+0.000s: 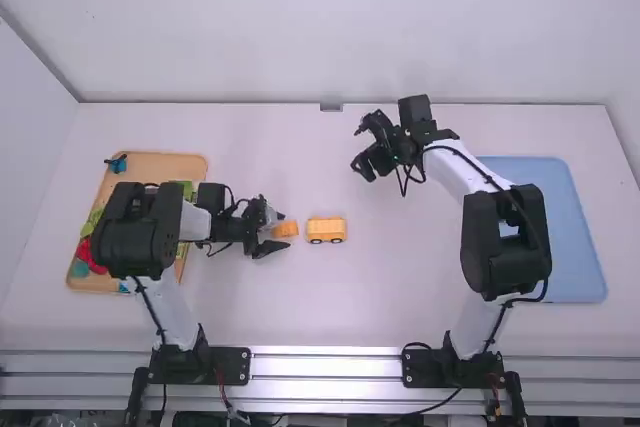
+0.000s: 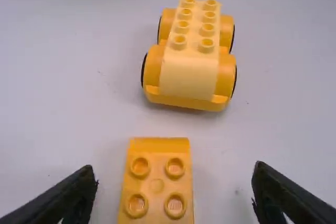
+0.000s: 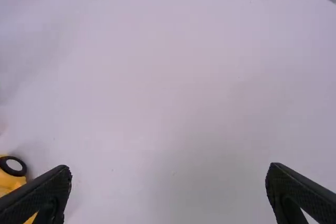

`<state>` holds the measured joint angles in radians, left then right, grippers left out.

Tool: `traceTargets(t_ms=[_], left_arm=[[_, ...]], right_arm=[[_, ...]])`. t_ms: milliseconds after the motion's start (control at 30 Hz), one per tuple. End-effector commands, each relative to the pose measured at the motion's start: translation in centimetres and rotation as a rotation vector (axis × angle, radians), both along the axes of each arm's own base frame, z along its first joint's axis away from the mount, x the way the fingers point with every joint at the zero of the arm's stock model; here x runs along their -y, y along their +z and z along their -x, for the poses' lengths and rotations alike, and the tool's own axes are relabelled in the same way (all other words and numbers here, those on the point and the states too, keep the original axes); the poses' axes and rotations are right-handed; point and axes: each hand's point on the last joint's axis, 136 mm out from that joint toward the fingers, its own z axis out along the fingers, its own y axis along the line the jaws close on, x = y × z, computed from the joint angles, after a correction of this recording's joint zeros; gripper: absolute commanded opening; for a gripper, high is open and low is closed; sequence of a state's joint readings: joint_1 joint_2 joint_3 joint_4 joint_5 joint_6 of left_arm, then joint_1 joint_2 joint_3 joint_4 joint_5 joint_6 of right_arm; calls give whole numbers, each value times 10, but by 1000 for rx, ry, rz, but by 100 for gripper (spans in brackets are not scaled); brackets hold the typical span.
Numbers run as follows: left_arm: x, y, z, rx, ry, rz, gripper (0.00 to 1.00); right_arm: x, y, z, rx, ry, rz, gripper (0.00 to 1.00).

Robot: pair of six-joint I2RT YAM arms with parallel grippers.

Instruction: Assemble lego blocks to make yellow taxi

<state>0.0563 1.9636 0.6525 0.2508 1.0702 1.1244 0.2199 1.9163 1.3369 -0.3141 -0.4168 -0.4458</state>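
Left gripper [image 1: 283,230] is hovering at the yellow block [image 1: 286,229], fingers spreading wide on either side, gaps showing between them and the block. Block is lying studs up, four studs showing in the left wrist view. Wheeled base [image 1: 326,230] is standing upright on the desk [image 1: 400,287], just right of the block, apart from it, studs facing up. Right gripper [image 1: 358,149] is hanging at the far side, fingers spreading apart, holding nothing. Wooden tray [image 1: 170,167] is lying left; blue tray [image 1: 575,247] is lying right.
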Motion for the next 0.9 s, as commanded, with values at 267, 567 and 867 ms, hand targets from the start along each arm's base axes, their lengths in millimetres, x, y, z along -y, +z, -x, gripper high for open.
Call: traceTargets(t_ms=[267, 567, 867], left_arm=[[-2, -8, 5, -2, -16, -22, 73], [-1, -11, 5, -2, -19, -34, 44], [-6, -18, 2, 2, -4, -86, 33]], right_arm=[[-4, 18, -4, 35, 8, -15, 98], [-4, 18, -4, 32, 5, -17, 98], [-3, 18, -6, 21, -24, -25, 99]])
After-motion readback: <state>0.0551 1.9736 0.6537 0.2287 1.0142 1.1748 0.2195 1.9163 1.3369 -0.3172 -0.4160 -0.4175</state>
